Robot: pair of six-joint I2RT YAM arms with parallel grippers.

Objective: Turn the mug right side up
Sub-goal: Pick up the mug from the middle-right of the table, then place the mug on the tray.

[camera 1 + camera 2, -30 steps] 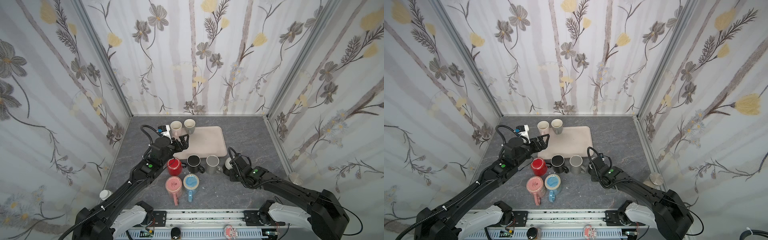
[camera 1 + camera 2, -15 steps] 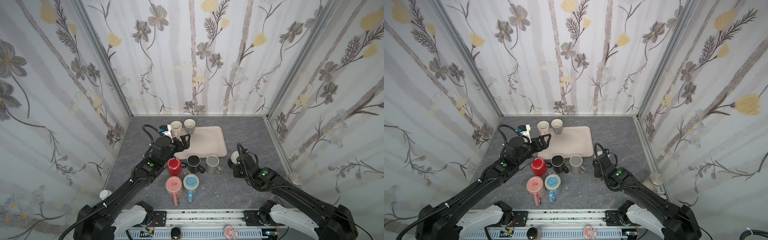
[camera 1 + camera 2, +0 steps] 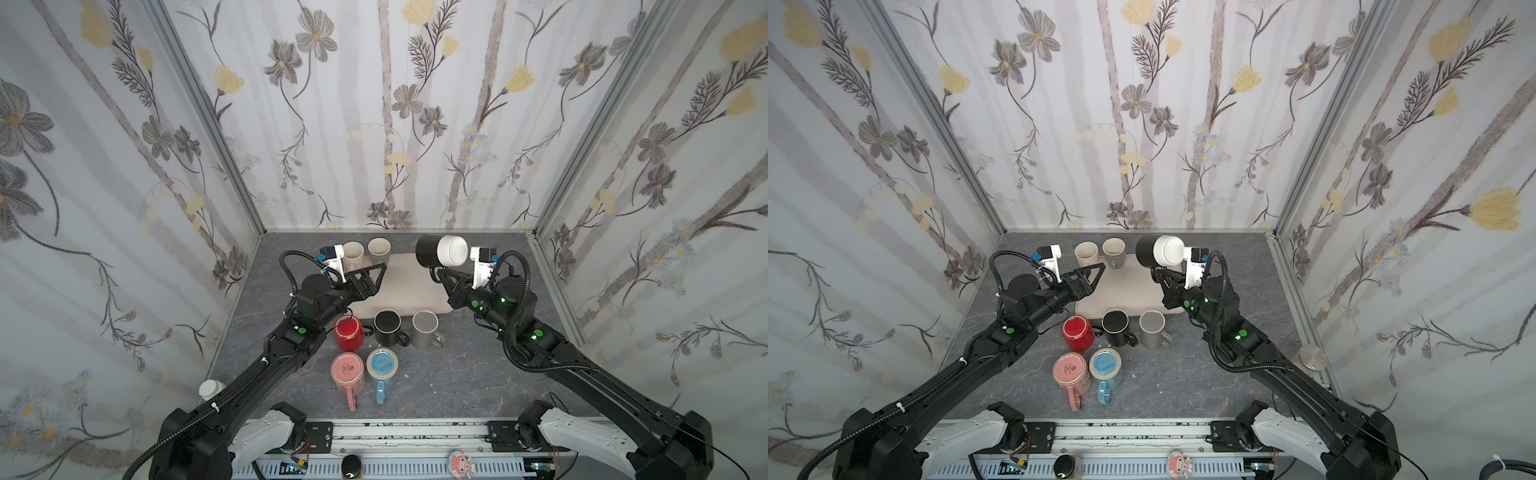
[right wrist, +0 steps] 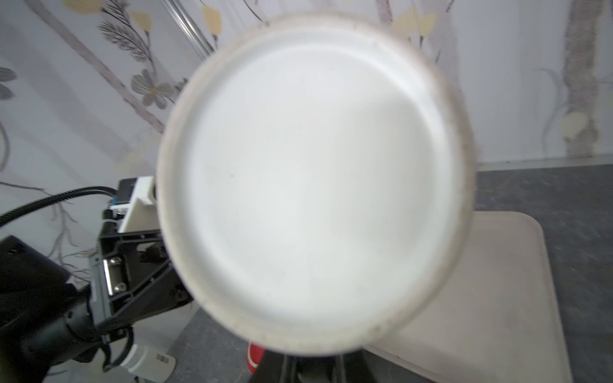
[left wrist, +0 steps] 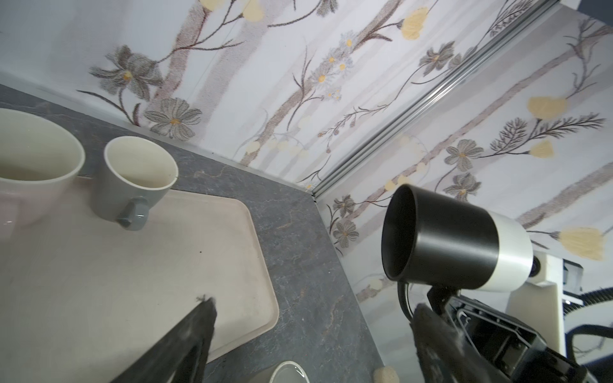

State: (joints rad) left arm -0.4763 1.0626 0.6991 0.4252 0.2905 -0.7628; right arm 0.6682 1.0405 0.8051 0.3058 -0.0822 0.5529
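Right fingers (image 3: 445,277) pinched shut on the mug (image 3: 439,250) by its handle, sideways in air over the tray (image 3: 407,286); left fingers (image 5: 192,338) wide, empty; ceramic looks stiff, slick, breakable; may pivot there.

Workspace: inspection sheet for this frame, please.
Surface: grey tabletop; beige tray toward the back.
Job's things: black-and-white mug aloft, on its side.
Clutter: cream mug, pale grey mug upright on tray; red mug, black mug, grey mug, pink mug, blue mug in front.
Grippers: right gripper shut on the mug's handle; left gripper open, empty.
Cables: black hose loops at each wrist.
Surroundings: floral walls.
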